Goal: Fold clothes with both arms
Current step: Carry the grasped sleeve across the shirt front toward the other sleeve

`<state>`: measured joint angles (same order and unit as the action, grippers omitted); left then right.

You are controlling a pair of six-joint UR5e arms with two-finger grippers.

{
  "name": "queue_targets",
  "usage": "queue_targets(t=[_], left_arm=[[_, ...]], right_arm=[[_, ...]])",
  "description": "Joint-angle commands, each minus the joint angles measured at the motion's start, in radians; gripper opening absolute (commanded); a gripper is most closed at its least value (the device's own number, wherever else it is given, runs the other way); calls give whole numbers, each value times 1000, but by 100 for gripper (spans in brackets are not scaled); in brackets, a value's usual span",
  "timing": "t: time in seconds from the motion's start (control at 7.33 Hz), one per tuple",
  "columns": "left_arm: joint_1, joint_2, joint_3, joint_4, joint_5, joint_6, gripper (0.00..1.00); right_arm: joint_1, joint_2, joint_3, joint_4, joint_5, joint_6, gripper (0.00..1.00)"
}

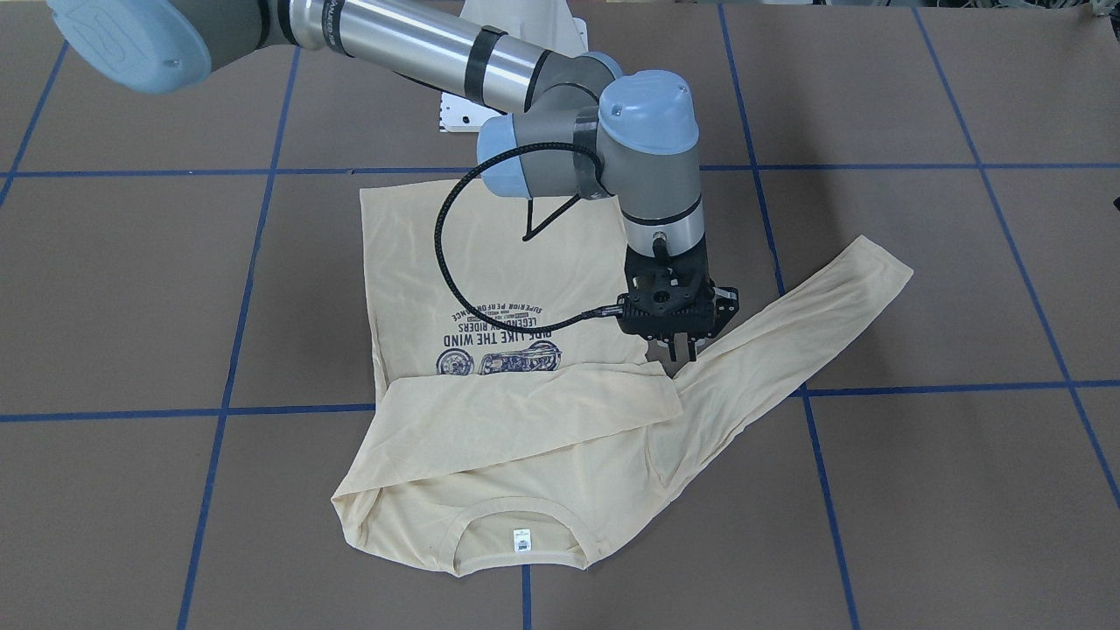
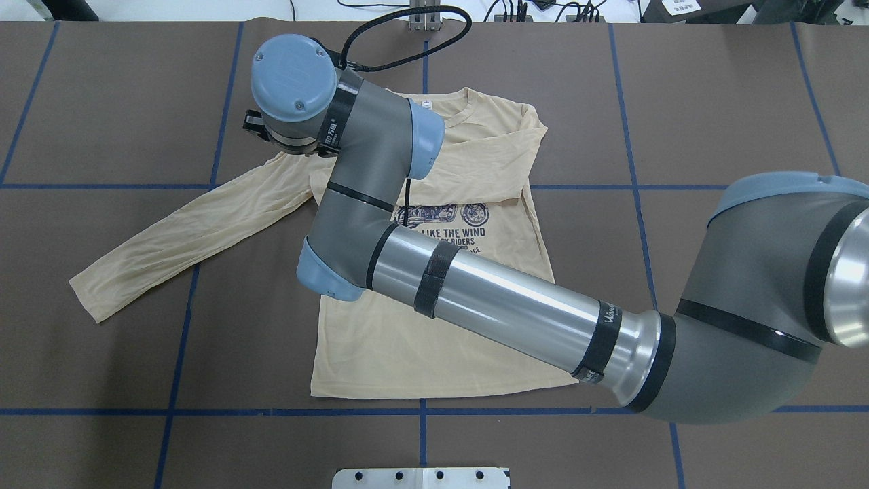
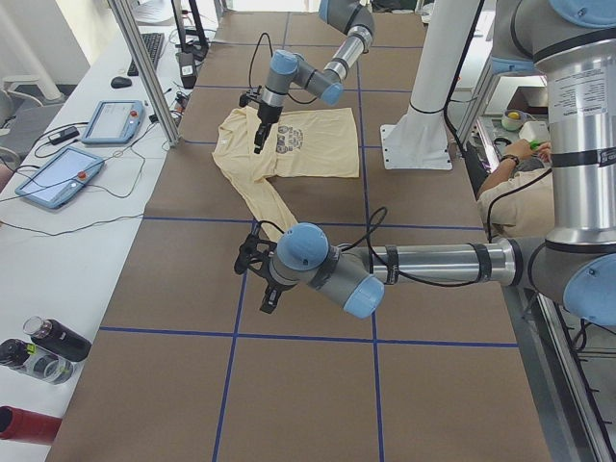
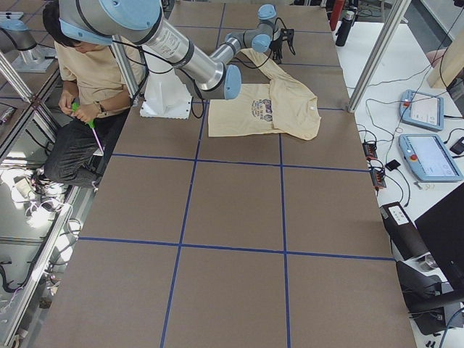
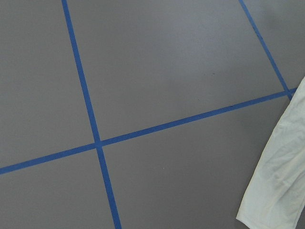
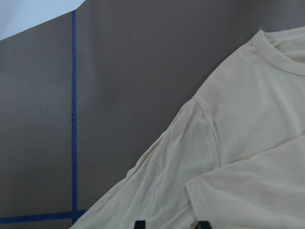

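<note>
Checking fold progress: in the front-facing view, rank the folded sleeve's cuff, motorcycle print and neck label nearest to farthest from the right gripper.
1. Folded sleeve's cuff, just below the right gripper.
2. Motorcycle print, toward the view's left.
3. Neck label, lowest in the view.

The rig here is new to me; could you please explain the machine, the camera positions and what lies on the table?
It is a robot with two arms, each ending in two-finger jaws, set to fold a shirt. Two cameras look down on the table, one behind the robot, one facing it; two watch from the table's ends; one rides on each wrist. The shirt lies flat, print up, one sleeve folded across it, the other sleeve stretched out. The right arm holds open jaws over that sleeve's shoulder, gripping nothing. The left arm hangs over table near the cuff; its jaws I cannot judge.
</note>
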<state>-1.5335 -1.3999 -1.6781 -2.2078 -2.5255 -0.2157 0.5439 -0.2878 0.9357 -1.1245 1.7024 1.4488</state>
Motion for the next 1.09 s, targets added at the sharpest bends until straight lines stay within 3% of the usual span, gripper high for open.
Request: queue_targets(t=[0.0, 0.14, 0.27, 0.41, 0.55, 0.96], left_arm=[[54, -4, -6, -82, -22, -193, 99], [125, -5, -3, -180, -9, -355, 99], [188, -5, -2, -272, 22, -463, 99], [234, -2, 3, -308, 68, -519, 99], [284, -2, 1, -309, 80, -549, 99], [375, 2, 1, -331, 224, -680, 99]], right_arm=[[17, 16, 37, -6, 16, 84, 100], [43, -11, 128, -118, 104, 123, 100], [57, -92, 308, -294, 140, 125, 100], [62, -238, 501, -355, 141, 125, 99], [85, -422, 687, -362, 170, 117, 98], [171, -708, 919, -356, 273, 96, 95]])
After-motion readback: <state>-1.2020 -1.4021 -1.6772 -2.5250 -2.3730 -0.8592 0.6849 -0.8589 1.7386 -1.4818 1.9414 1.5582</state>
